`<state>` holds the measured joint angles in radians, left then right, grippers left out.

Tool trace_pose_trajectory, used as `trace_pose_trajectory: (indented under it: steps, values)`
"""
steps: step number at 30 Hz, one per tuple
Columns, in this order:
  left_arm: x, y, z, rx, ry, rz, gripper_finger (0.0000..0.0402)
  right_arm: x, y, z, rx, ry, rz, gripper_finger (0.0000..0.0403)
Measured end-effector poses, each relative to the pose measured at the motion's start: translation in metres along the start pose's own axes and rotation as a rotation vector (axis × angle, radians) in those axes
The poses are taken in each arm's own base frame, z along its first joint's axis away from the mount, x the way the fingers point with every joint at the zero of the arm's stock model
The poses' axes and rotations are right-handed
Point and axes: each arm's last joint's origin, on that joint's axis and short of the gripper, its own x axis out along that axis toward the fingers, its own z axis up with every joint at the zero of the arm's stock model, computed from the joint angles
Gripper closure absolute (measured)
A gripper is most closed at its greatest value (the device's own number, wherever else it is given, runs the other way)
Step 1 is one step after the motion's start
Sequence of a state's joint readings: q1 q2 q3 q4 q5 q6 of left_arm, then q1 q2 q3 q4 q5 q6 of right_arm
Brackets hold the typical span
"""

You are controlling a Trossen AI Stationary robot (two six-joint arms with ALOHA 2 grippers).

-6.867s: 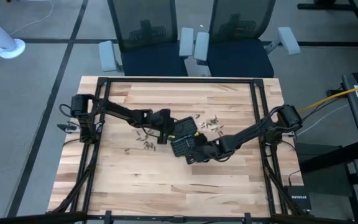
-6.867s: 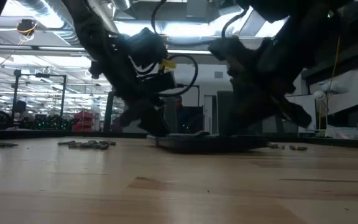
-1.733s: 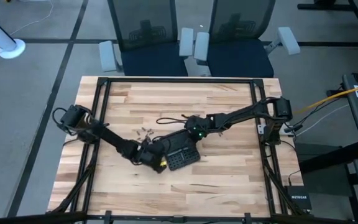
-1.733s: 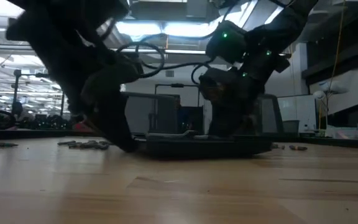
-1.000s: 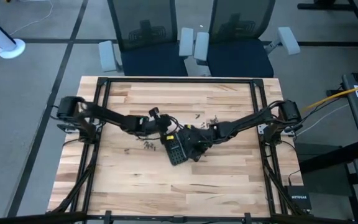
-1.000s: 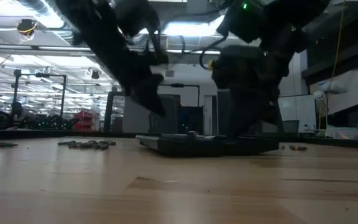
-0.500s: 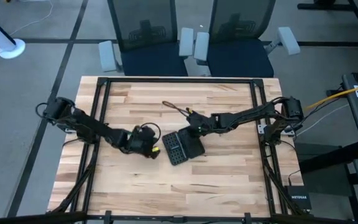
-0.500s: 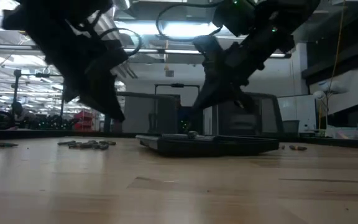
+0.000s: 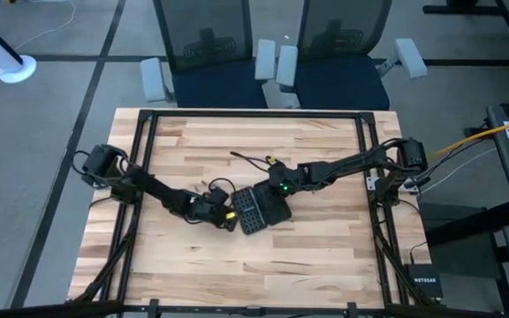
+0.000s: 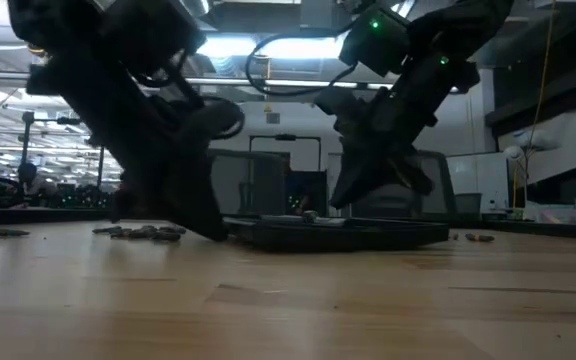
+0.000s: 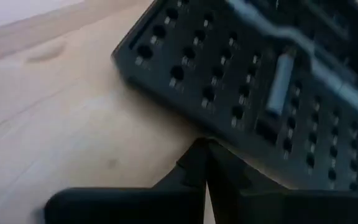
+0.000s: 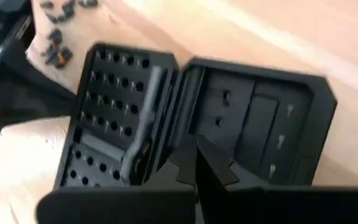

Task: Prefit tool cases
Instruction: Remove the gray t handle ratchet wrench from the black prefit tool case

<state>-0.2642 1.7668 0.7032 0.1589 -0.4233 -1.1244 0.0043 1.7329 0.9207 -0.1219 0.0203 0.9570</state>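
The black tool case (image 9: 259, 210) lies open and flat mid-table. Its left half (image 12: 114, 118) is a grid of slots with a grey tool (image 12: 143, 121) in it. Its right half (image 12: 260, 124) holds a few moulded recesses. My left gripper (image 9: 230, 221) is shut, its tip low at the slotted half's left edge (image 11: 166, 99) and close to the table (image 10: 216, 232). My right gripper (image 9: 275, 188) is also shut. It hangs a little above the case's far side (image 10: 340, 203), pointing down over the hinge line (image 12: 185, 106). My left gripper's shut fingertips (image 11: 205, 149) stand right at the outer edge of the slotted half, slanting down from the table's left. I cannot tell whether they touch it. My right gripper appears clear of the case.
Loose dark bits lie on the table left of the case (image 10: 143, 232) and right of it (image 10: 473, 238); some show in the right wrist view (image 12: 58, 46). Black frame rails (image 9: 140, 177) run along both table sides. Two chairs (image 9: 272, 53) stand beyond the far edge.
My left gripper has come down and toward the table's near edge, from the case's far left corner to its left edge, rolling about its own axis. My right gripper has shifted a little toward the far edge over the case. The case has turned, its slotted half now on the left.
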Motion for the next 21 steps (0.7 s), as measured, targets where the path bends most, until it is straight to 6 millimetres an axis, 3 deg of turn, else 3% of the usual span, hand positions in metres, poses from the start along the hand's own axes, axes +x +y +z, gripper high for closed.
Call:
trace_pose_trajectory:
  steps: [8,14,21]
  values:
    - [0.021,0.003,0.024,-0.013,-0.066,-0.028,0.0402,-0.001,0.006,-0.016,-0.045,0.070,0.001,0.0403]
    - [0.028,-0.006,0.042,0.089,-0.102,-0.019,0.0401,-0.001,0.007,-0.021,-0.048,0.090,-0.008,0.0403]
    - [0.003,-0.020,0.060,0.246,-0.114,-0.099,0.0401,-0.002,0.005,-0.022,-0.047,0.083,-0.041,0.0403]
